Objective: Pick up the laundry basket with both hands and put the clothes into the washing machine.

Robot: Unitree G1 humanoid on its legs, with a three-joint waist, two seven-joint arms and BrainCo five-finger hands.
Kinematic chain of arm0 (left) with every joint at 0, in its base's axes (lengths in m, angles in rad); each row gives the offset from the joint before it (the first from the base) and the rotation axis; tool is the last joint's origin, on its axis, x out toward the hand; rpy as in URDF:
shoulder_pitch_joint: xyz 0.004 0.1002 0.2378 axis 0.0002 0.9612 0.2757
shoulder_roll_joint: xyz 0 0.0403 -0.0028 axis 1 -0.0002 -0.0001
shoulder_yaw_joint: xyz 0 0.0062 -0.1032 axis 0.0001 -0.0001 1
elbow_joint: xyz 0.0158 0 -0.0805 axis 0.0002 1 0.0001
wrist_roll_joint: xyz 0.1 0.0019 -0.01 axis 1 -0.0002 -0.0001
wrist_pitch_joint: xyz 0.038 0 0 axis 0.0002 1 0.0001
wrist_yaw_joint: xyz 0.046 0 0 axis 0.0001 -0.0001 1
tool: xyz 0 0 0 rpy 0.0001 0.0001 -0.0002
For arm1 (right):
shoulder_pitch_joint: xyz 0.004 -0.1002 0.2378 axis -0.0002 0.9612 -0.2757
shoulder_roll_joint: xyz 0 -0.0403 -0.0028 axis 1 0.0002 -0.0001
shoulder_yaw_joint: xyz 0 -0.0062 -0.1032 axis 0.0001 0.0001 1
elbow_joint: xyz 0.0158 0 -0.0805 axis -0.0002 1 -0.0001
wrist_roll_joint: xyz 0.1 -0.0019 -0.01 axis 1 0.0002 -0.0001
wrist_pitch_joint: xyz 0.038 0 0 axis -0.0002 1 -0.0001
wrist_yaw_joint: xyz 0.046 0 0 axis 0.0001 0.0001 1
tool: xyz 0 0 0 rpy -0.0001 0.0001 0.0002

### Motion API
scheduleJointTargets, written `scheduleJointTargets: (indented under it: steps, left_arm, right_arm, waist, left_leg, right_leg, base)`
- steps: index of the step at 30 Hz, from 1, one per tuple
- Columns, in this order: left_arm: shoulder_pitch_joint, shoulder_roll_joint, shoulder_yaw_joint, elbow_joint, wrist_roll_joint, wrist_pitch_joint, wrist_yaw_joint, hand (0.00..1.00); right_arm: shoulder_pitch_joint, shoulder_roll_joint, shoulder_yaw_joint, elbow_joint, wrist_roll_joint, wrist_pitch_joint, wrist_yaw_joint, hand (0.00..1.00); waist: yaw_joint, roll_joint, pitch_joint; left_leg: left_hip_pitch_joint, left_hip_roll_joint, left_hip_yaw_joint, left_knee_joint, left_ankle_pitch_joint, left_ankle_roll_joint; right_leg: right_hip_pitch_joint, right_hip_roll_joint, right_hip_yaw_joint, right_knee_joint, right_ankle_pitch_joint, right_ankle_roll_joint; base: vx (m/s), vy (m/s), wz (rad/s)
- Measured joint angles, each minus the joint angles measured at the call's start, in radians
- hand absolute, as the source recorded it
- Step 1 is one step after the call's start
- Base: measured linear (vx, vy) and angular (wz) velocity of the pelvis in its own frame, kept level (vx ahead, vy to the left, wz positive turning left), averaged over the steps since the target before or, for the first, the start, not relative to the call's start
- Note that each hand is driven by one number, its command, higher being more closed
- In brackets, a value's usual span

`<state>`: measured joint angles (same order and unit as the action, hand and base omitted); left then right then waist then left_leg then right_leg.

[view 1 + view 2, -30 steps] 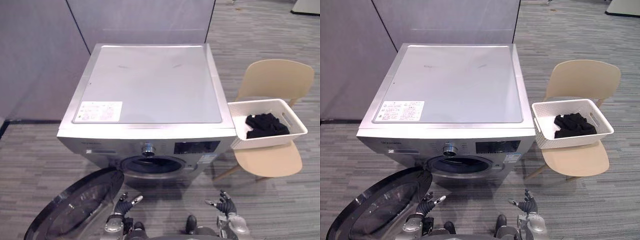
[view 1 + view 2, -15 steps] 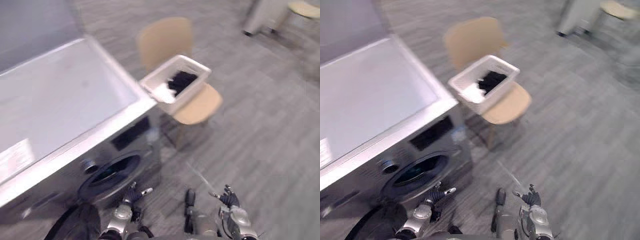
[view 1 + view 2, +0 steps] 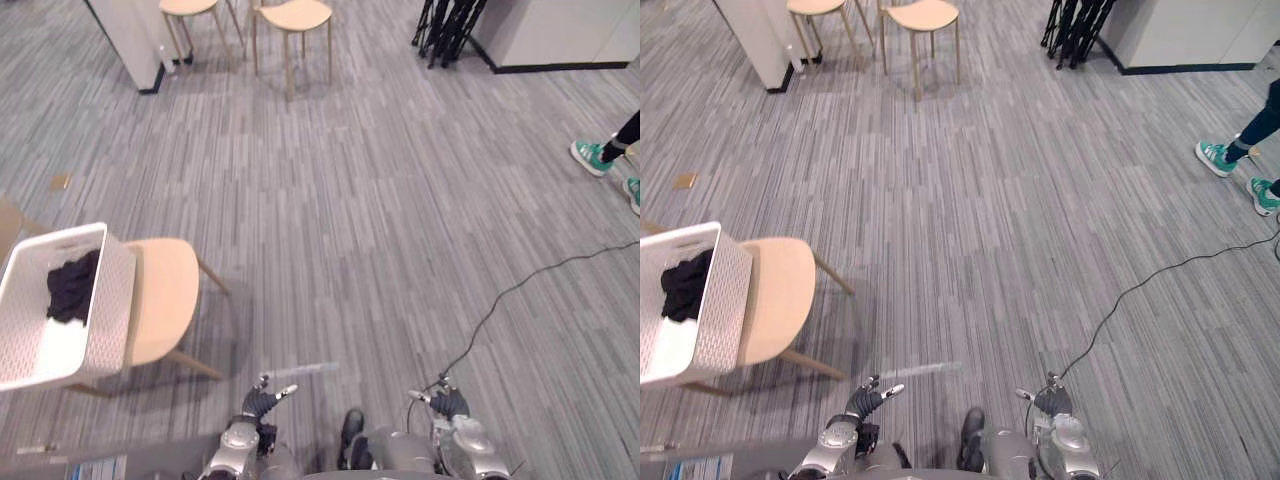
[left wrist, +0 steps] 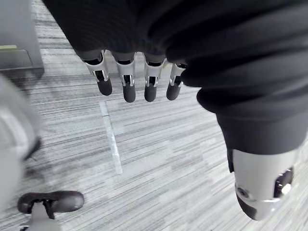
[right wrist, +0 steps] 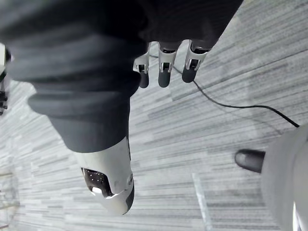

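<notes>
The left hand (image 3: 262, 401) hangs low in front of the body, its fingers (image 4: 127, 82) loosely straight, the thumb apart from them, and nothing in it. The right hand (image 3: 449, 403) hangs the same way, fingers relaxed and empty over bare floor (image 3: 380, 250). Outward from the left hand, ahead and well off to the robot's left, stands the chair (image 3: 165, 300), and on the far side of its seat sits the basket (image 3: 112, 300) with the dark clothes (image 3: 71, 286) bunched in its further half. The basket's long axis runs roughly away from the robot, with one long wall facing the hands. The left hand is clearly nearer and the right is well apart from it, so a two-handed grip likely calls for turning left first.
</notes>
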<state>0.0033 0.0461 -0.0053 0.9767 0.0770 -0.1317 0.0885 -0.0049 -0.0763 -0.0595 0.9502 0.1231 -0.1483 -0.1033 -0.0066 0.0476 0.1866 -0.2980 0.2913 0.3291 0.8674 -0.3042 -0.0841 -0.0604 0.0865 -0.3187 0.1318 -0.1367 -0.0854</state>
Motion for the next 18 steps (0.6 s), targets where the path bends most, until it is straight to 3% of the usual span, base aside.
scheduleJointTargets:
  steps: [2, 3, 4, 6, 7, 8, 10, 11, 12, 14, 16, 17, 18]
  left_arm:
    - [0.008, -0.005, 0.003, -0.036, -0.007, -0.008, 0.002, 0.0]
    - [0.018, -0.006, 0.004, -0.043, -0.009, -0.009, 0.003, 0.0]
    - [0.018, -0.008, 0.004, -0.051, -0.011, -0.011, 0.003, 0.0]
    - [0.022, -0.009, 0.011, -0.054, -0.016, -0.01, 0.003, 0.0]
    - [0.022, -0.013, 0.012, -0.051, -0.019, -0.009, 0.003, 0.0]
    - [0.016, -0.009, 0.011, -0.04, -0.019, -0.01, 0.004, 0.0]
    - [0.017, -0.001, 0.005, -0.033, -0.019, -0.009, 0.004, 0.0]
    - [0.02, 0.001, -0.005, -0.032, -0.019, -0.006, 0.004, 0.0]
    - [0.019, 0.005, -0.015, -0.032, -0.019, -0.003, 0.006, 0.0]
    - [0.017, 0.01, -0.024, -0.033, -0.019, -0.002, 0.007, 0.0]
    - [-0.008, 0.006, -0.026, -0.034, -0.02, -0.001, 0.01, 0.0]
    - [-0.02, 0.004, -0.028, -0.034, -0.02, 0.0, 0.013, 0.0]
    - [-0.043, 0.002, -0.037, -0.033, -0.021, 0.0, 0.022, 0.0]
  right_arm:
    - [-0.012, -0.008, -0.001, -0.001, 0.0, -0.001, -0.001, 0.0]
    - [-0.022, -0.01, 0.0, 0.0, 0.0, -0.001, -0.002, 0.0]
    - [-0.029, -0.009, 0.002, -0.003, -0.002, -0.002, -0.003, 0.0]
    - [-0.063, -0.01, 0.028, -0.004, -0.022, -0.003, -0.003, 0.0]
    - [-0.078, -0.013, 0.034, 0.007, -0.029, -0.003, -0.001, 0.0]
    - [-0.086, -0.006, 0.034, 0.009, -0.04, -0.003, 0.001, 0.0]
    - [-0.08, 0.005, 0.037, 0.008, -0.056, -0.002, 0.003, 0.0]
    - [-0.07, 0.005, 0.038, 0.008, -0.056, -0.002, 0.01, 0.0]
    - [-0.06, 0.004, 0.038, 0.009, -0.056, -0.002, 0.014, 0.0]
    - [-0.052, 0.003, 0.038, 0.008, -0.056, -0.003, 0.017, 0.0]
    - [-0.054, -0.012, 0.038, 0.006, -0.054, -0.004, 0.018, 0.0]
    - [-0.052, -0.019, 0.037, 0.006, -0.053, -0.005, 0.017, 0.0]
    - [-0.048, -0.027, 0.035, 0.005, -0.036, -0.005, 0.016, 0.0]
  waist:
    - [0.027, 0.0, 0.011]
    - [0.038, -0.004, 0.012]
    - [0.047, -0.006, 0.009]
    - [0.054, -0.001, 0.005]
    - [0.056, -0.005, 0.009]
    - [0.054, -0.018, 0.016]
    - [0.048, -0.043, 0.02]
    - [0.045, -0.048, 0.021]
    - [0.039, -0.043, 0.024]
    - [0.036, -0.033, 0.027]
    - [0.018, -0.005, 0.036]
    - [0.018, -0.004, 0.035]
    - [0.018, -0.012, 0.031]
  left_leg:
    - [-0.066, -0.087, -0.017, -0.39, 0.047, -0.03]
    - [-0.062, -0.121, -0.027, -0.48, 0.142, 0.019]
    - [-0.049, -0.138, -0.032, -0.499, 0.181, 0.037]
    - [-0.051, -0.173, -0.061, -0.47, 0.179, 0.123]
    - [-0.026, -0.175, -0.05, -0.466, 0.161, 0.149]
    - [0.024, -0.196, -0.045, -0.472, 0.15, 0.165]
    - [0.093, -0.237, -0.066, -0.478, 0.122, 0.198]
    - [0.156, -0.259, -0.104, -0.49, 0.084, 0.206]
    - [0.219, -0.269, -0.161, -0.493, 0.051, 0.204]
    - [0.283, -0.271, -0.243, -0.531, 0.048, 0.208]
    - [0.313, -0.25, -0.383, -0.559, 0.048, 0.208]
    - [0.311, -0.246, -0.432, -0.558, 0.048, 0.207]
    - [0.296, -0.249, -0.51, -0.543, 0.044, 0.199]
  right_leg:
    - [0.075, -0.014, 0.017, -0.089, 0.008, 0.034]
    - [0.103, -0.026, 0.022, -0.112, 0.005, 0.049]
    - [0.116, -0.033, 0.032, -0.117, 0.004, 0.053]
    - [0.119, -0.066, 0.05, -0.054, -0.032, 0.099]
    - [0.084, -0.092, 0.054, 0.055, -0.06, 0.141]
    - [0.03, -0.143, 0.054, 0.264, -0.084, 0.181]
    - [-0.039, -0.214, 0.043, 0.553, -0.039, 0.199]
    - [-0.092, -0.25, 0.048, 0.743, 0.019, 0.182]
    - [-0.127, -0.267, 0.045, 0.859, -0.045, 0.163]
    - [-0.159, -0.258, 0.024, 0.824, -0.111, 0.134]
    - [-0.22, -0.204, 0.057, 0.593, -0.147, 0.126]
    - [-0.244, -0.18, 0.114, 0.513, -0.143, 0.134]
    - [-0.282, -0.142, 0.249, 0.391, -0.107, 0.178]
  base:
    - [0.4, 0.099, -0.15]
    - [0.38, 0.126, -0.21]
    - [0.56, 0.214, -0.23]
    - [0.57, 0.231, -0.13]
    - [0.51, 0.222, 0.07]
    - [0.53, 0.225, 0.25]
    - [0.44, 0.153, 0.58]
    - [0.58, 0.109, 1.07]
    - [0.7, 0.07, 1.1]
    - [0.61, -0.035, 1.4]
    - [0.54, -0.144, 1.72]
    - [0.35, -0.178, 1.54]
    - [0.45, -0.313, 2.28]
